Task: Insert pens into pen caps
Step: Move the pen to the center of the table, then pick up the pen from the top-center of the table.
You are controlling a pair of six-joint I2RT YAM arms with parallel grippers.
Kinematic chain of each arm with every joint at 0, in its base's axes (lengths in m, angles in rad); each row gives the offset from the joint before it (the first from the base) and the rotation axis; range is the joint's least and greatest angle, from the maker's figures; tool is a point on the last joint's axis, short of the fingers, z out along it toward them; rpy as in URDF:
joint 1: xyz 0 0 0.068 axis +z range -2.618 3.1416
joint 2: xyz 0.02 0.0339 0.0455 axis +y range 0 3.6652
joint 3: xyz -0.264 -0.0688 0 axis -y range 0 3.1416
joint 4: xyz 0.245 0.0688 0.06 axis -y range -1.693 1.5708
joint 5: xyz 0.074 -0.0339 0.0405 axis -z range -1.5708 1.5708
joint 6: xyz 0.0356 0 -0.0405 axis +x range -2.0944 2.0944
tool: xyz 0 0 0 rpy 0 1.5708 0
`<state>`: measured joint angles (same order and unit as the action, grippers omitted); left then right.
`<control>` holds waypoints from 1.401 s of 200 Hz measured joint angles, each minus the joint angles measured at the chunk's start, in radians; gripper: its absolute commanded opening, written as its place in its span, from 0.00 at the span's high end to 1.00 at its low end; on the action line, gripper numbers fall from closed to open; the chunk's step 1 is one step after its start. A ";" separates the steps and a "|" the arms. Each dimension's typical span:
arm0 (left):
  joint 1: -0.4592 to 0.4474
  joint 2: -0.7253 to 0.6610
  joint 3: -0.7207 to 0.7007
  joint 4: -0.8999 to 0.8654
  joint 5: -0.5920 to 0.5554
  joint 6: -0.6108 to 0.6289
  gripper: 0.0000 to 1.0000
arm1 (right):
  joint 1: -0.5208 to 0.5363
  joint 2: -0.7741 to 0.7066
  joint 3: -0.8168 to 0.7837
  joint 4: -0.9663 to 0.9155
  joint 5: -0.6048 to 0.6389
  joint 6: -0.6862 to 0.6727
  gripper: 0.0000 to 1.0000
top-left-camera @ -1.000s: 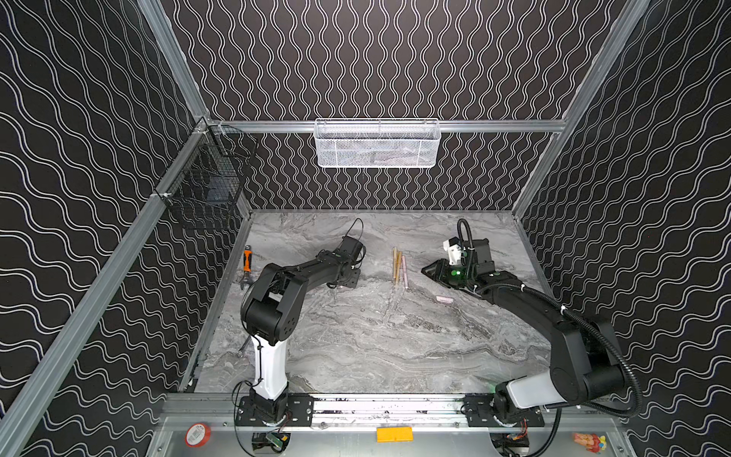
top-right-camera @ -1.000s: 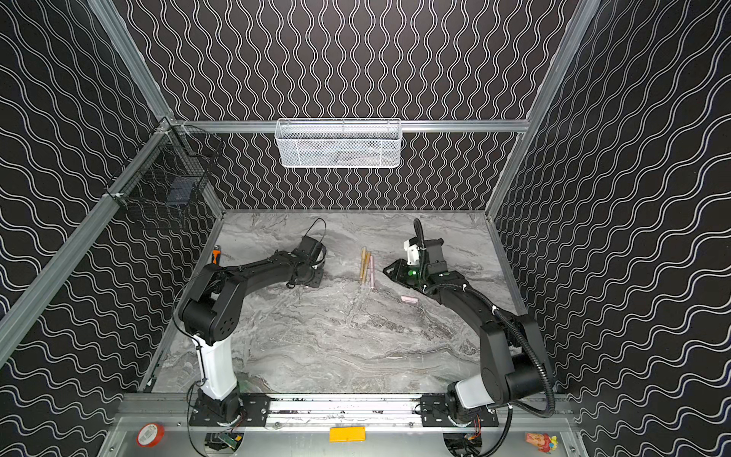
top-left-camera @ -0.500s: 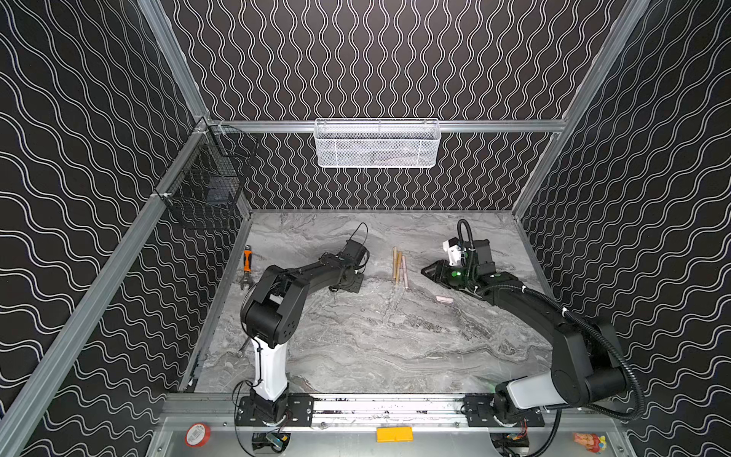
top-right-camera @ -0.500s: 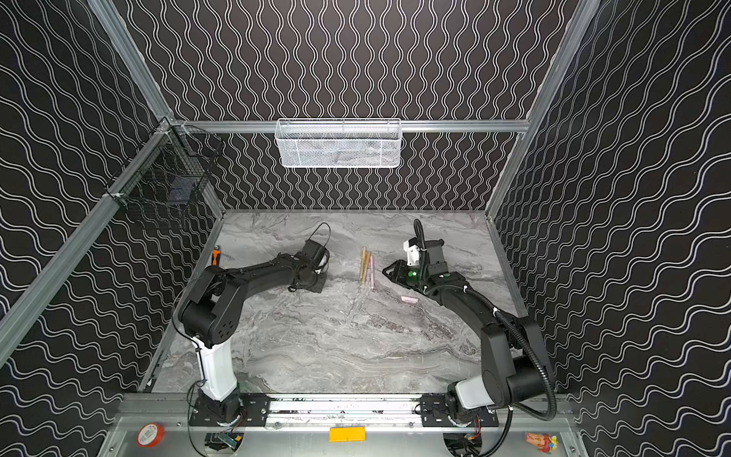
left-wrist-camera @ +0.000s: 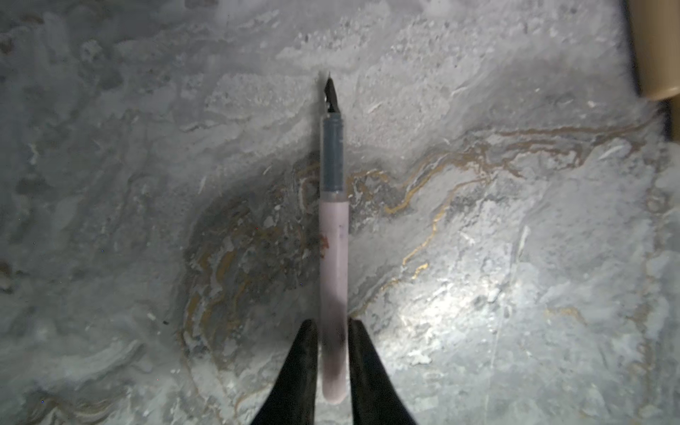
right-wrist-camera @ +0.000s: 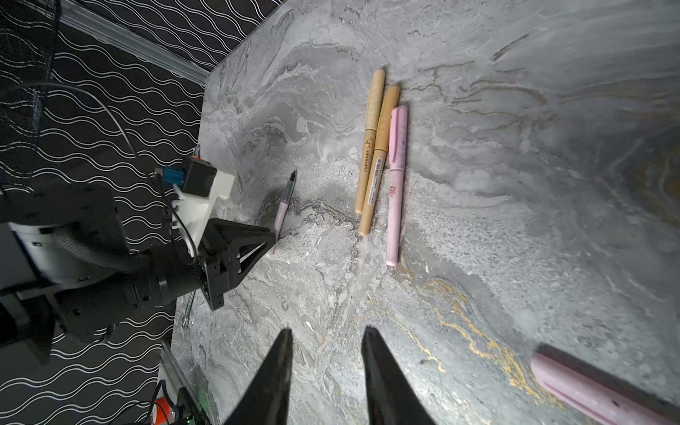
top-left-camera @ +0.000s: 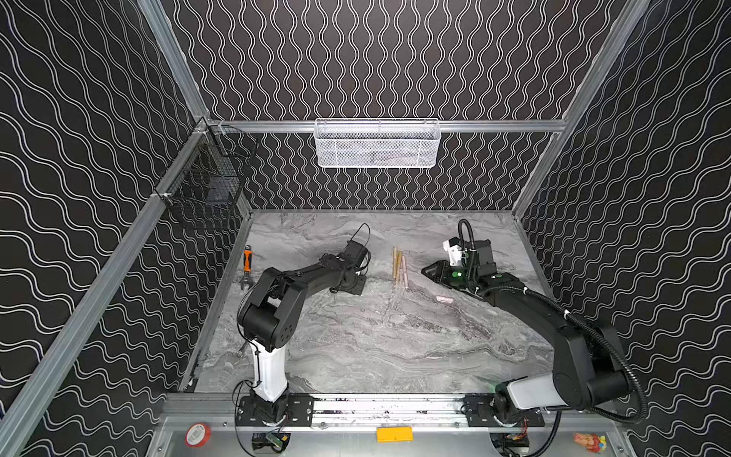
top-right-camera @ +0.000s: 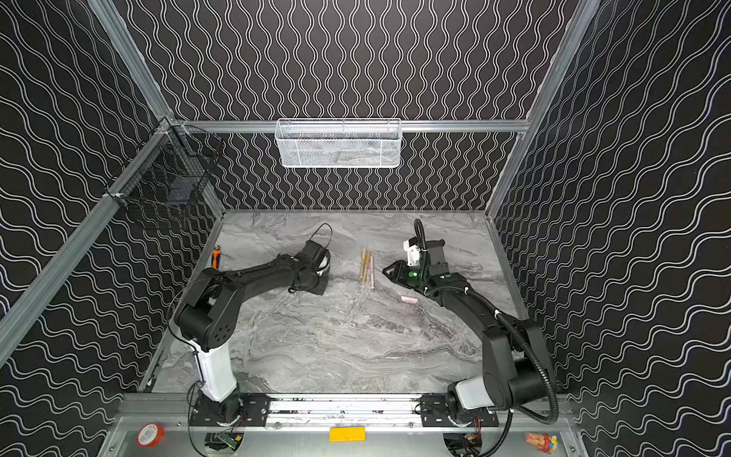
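Three capped pens (right-wrist-camera: 379,162), one uncapped pen (left-wrist-camera: 333,257), one loose cap (right-wrist-camera: 596,392).

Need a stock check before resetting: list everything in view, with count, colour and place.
tan capped pens: 2, tan, side by side mid-table
pink capped pen: 1, pink, beside the tan pair
uncapped pink pen: 1, pale pink with dark tip, left of the capped three
loose cap: 1, pink, alone, right of the capped three
orange-handled wrench: 1, orange and silver, by the left wall
thin spanner: 1, silver, near the left arm's base
mesh basket: 1, white, back rail
wire basket: 1, black, left rail
tape roll: 1, red, front ledge
table: 1, grey marble
left gripper: 1, black, jaws flanking the uncapped pen's rear end, grip unclear
right gripper: 1, black, open, empty
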<state>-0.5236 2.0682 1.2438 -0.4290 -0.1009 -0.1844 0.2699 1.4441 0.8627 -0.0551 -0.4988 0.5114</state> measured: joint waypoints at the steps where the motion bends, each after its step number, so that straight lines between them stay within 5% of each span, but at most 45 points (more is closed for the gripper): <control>1: 0.000 0.000 0.000 0.000 0.000 0.000 0.73 | 0.000 0.000 0.000 0.000 0.000 0.000 0.65; 57: 0.000 0.048 0.050 -0.026 0.000 0.003 0.70 | -0.001 0.000 0.000 0.002 0.000 0.000 0.64; 166: -0.037 0.034 0.016 -0.025 -0.065 0.002 0.87 | -0.002 0.000 -0.010 0.009 -0.001 0.000 0.64; 280: -0.045 -0.251 -0.324 0.352 0.225 -0.108 0.88 | 0.080 -0.005 -0.028 0.064 -0.044 0.030 0.58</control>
<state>-0.5690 1.8175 0.9199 -0.0769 0.1246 -0.2920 0.3496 1.4395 0.8345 0.0086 -0.5426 0.5415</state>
